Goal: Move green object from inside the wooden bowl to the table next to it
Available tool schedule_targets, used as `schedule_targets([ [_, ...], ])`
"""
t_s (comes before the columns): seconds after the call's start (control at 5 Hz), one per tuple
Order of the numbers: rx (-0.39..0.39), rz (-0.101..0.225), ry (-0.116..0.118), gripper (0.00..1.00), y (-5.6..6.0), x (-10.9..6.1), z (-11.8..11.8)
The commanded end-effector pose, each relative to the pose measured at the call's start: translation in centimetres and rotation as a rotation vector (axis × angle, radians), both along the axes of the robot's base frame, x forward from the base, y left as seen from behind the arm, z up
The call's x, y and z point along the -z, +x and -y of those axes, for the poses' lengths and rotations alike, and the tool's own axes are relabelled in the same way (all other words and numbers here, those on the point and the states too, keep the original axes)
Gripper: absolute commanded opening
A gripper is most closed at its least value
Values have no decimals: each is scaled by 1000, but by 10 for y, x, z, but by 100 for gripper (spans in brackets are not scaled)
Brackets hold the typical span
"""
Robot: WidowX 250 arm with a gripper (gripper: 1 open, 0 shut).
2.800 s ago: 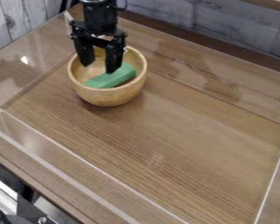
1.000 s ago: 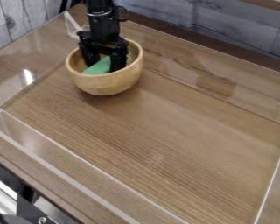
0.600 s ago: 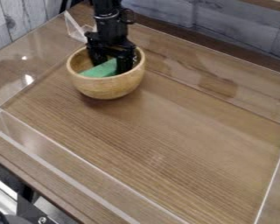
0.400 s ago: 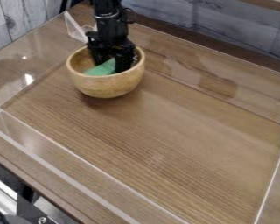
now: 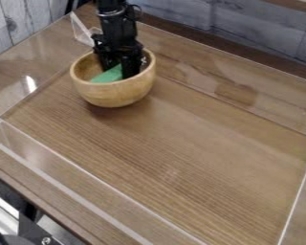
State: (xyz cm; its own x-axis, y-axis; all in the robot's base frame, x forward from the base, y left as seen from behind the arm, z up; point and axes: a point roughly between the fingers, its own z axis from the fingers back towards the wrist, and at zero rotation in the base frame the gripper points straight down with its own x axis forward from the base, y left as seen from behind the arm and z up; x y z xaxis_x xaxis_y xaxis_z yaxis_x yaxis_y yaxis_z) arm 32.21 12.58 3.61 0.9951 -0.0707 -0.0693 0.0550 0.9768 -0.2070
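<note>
Surface: brown wood-grain counter (image 5: 182,144), low clear plastic walls (image 5: 22,81).
Green rectangular block (image 5: 110,74): inside round tan wooden bowl (image 5: 114,88), tilted, long axis unclear.
Black tool (image 5: 118,59): pinching the block.

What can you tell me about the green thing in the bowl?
The green object is a small, bright green block, flat and smooth-looking. It lies tilted inside the wooden bowl, leaning toward the back wall. Only part of it shows, because the black gripper reaches down into the bowl over it. The fingers look shut on its upper end, though the exact contact is hard to see.
</note>
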Motion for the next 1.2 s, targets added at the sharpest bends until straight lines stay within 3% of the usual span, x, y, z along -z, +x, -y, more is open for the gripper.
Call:
schedule_targets([
  [0.0,17,87,2,0,8,-40,-12],
  [0.4,22,125,-22,0,7,-51,5],
  [0.6,-4,144,-34,0,4,-66,10],
  [0.8,-32,189,-50,0,1,-92,21],
  [1.0,-1,220,-71,0,-2,-115,29],
])
